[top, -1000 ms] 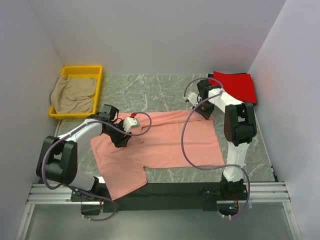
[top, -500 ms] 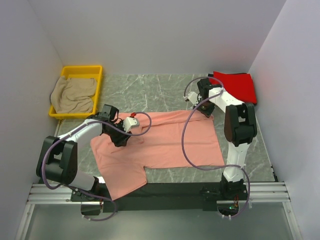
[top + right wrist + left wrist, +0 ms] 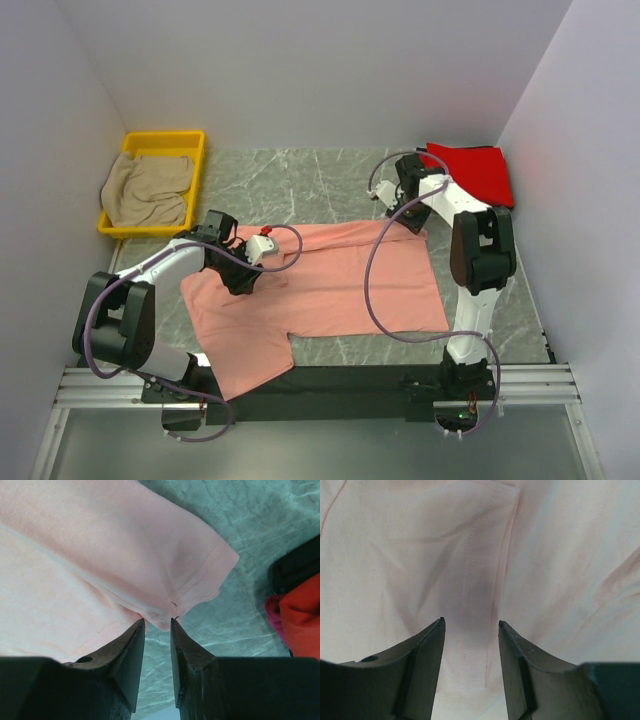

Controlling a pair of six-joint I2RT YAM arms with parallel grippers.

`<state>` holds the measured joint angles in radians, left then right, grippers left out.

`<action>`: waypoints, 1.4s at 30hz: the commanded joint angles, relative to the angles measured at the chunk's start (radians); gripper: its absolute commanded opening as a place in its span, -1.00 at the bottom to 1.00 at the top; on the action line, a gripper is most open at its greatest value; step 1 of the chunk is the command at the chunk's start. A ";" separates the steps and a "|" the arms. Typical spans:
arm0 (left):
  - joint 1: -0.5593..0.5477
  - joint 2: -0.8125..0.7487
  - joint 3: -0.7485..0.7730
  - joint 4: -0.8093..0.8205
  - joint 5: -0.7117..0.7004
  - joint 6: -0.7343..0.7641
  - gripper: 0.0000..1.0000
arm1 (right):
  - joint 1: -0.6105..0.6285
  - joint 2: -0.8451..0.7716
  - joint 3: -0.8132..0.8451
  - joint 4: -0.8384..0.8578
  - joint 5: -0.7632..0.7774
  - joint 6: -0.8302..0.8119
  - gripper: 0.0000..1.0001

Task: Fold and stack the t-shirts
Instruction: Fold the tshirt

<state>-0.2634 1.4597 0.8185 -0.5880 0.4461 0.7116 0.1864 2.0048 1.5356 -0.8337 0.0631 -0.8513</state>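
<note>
The salmon-pink shirt lies flat on the desk, its long axis running from one arm to the other, so each arm has an end of it. We judge that the next move turns on the far corner at the right fingers. In the right wrist view that hemmed corner sits just past the tips and a touch to their right. The right fingers stand only a narrow slot apart and we see no cloth caught between them.

The left fingers are directly over the cloth, about half spread and empty. A stitched seam runs straight ahead through their gap.

The top view shows the whole spread and both arms at once, but it cannot show either gap. Only the wrist views do.

The red shirt lies folded beyond and to the right of the right fingers. The beige shirt sits crumpled in the yellow bin, beyond and to the left of the left fingers.
</note>
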 commanded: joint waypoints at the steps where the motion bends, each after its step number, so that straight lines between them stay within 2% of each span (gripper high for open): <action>1: -0.004 -0.002 0.028 -0.006 0.006 -0.015 0.05 | 0.001 0.018 -0.003 0.024 0.009 -0.028 -0.31; 12: -0.004 0.028 0.053 -0.018 0.000 -0.020 0.08 | -0.001 0.074 -0.025 0.054 0.009 -0.020 -0.36; 14: -0.004 0.030 0.053 -0.019 -0.001 -0.017 0.07 | -0.002 0.075 -0.016 0.045 0.007 -0.020 -0.48; 15: -0.004 0.030 0.051 -0.019 -0.001 -0.017 0.06 | -0.002 0.075 -0.011 0.041 0.006 -0.020 -0.69; 16: -0.004 0.031 0.050 -0.016 -0.004 -0.017 0.05 | -0.002 0.072 0.000 0.028 0.004 -0.019 -0.83; 18: -0.002 0.027 0.045 -0.015 -0.004 -0.017 0.00 | -0.005 0.049 0.009 0.016 -0.002 -0.017 -1.00; 27: 0.009 -0.007 0.008 -0.012 -0.001 -0.008 -0.08 | -0.007 -0.047 0.063 -0.087 -0.006 -0.012 -1.00; 42: 0.044 -0.039 0.011 -0.053 0.042 0.011 -0.12 | -0.005 -0.100 -0.074 -0.133 -0.026 -0.019 -1.00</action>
<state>-0.2256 1.4502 0.8288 -0.6167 0.4480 0.6998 0.1860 1.9453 1.4902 -0.9314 0.0452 -0.8623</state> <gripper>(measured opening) 0.442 0.006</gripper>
